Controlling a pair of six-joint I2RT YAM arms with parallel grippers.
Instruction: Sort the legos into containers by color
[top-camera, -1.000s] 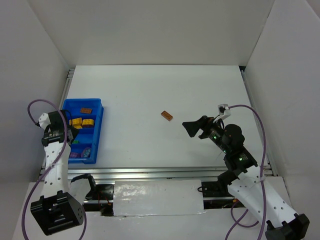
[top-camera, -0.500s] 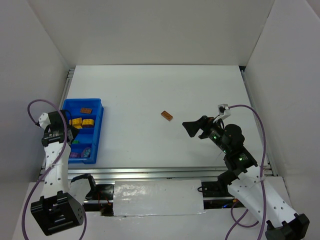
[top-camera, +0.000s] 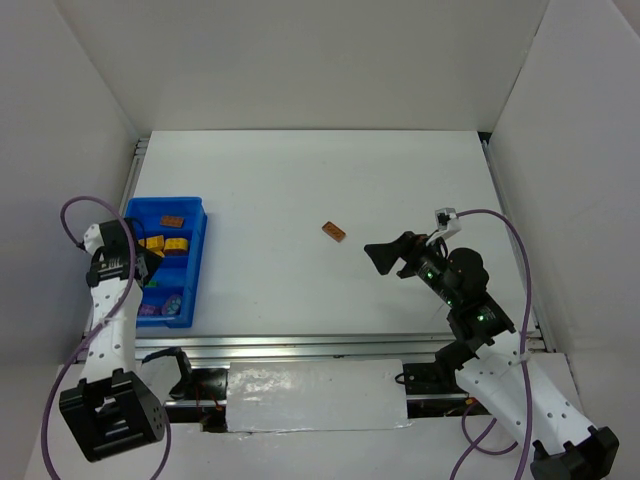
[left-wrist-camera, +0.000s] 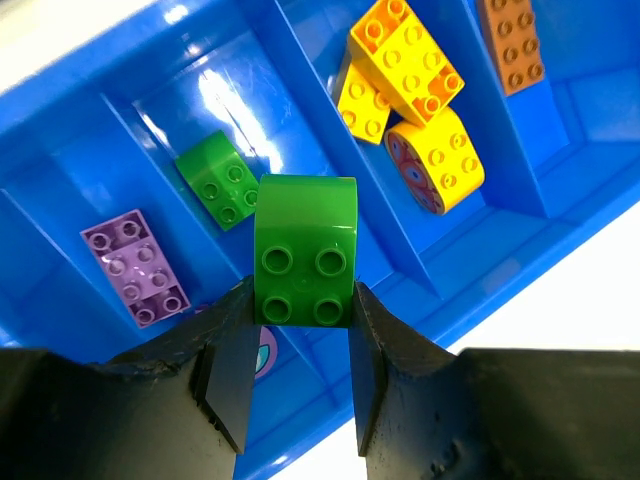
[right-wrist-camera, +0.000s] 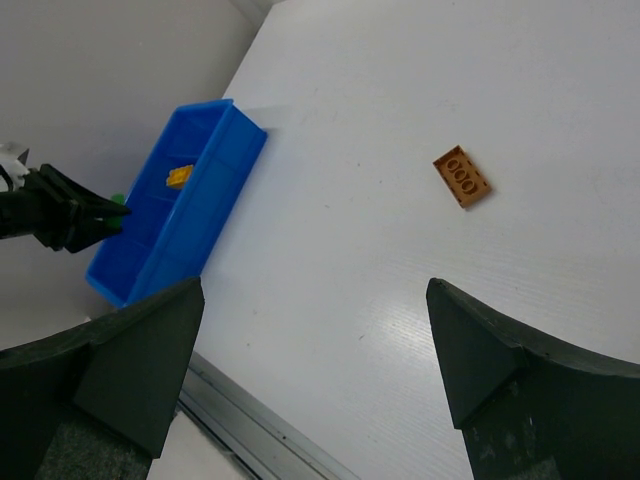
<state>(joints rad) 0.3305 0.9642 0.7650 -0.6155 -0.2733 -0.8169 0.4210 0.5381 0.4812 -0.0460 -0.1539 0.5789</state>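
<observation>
Jaws of our left gripper pinch a green lego over the tray's green slot. Our right gripper, spread wide, faces the brown lego. Next, we likely release the green one.

In the left wrist view, the picture's edges are cutting off the tray on every side, and the top edge is slicing through the brown brick. The fingers of the left gripper are covering the sides of the green brick and most of a round purple piece. From above, the left arm is hiding the tray's near-left corner. In the right wrist view, the tray wall is screening most of its contents.
</observation>
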